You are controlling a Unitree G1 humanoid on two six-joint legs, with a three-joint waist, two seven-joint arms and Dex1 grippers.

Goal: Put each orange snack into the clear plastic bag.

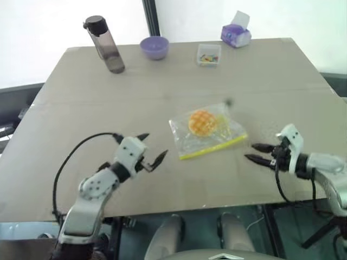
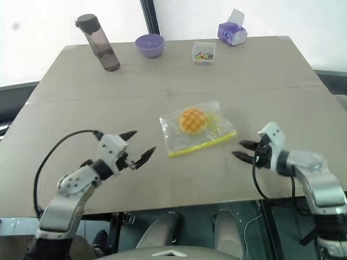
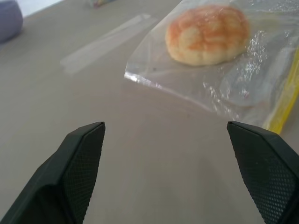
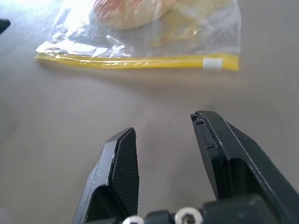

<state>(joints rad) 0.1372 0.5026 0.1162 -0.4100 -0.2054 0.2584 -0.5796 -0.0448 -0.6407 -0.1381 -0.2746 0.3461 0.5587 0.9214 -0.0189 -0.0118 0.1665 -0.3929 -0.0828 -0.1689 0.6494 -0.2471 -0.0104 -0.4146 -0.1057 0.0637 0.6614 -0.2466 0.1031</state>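
Observation:
The clear plastic bag [image 1: 209,131] lies flat in the middle of the table, its yellow seal strip [image 4: 135,62] along the near edge. The orange snack [image 1: 202,122], a round bun with a grid pattern, sits inside it. My left gripper [image 1: 152,149] hovers to the bag's left, apart from it, open wide with nothing between its fingers [image 3: 77,165]. My right gripper [image 1: 256,153] hangs to the bag's right, near the seal strip's end, also open and empty; its fingers [image 4: 119,172] stand closer together than the left ones.
Along the table's far edge stand a dark water bottle [image 1: 105,45], a purple bowl [image 1: 154,47], a small clear box of colourful bits [image 1: 209,54] and a purple tissue pack [image 1: 236,33]. The near table edge [image 1: 179,210] runs just below both grippers.

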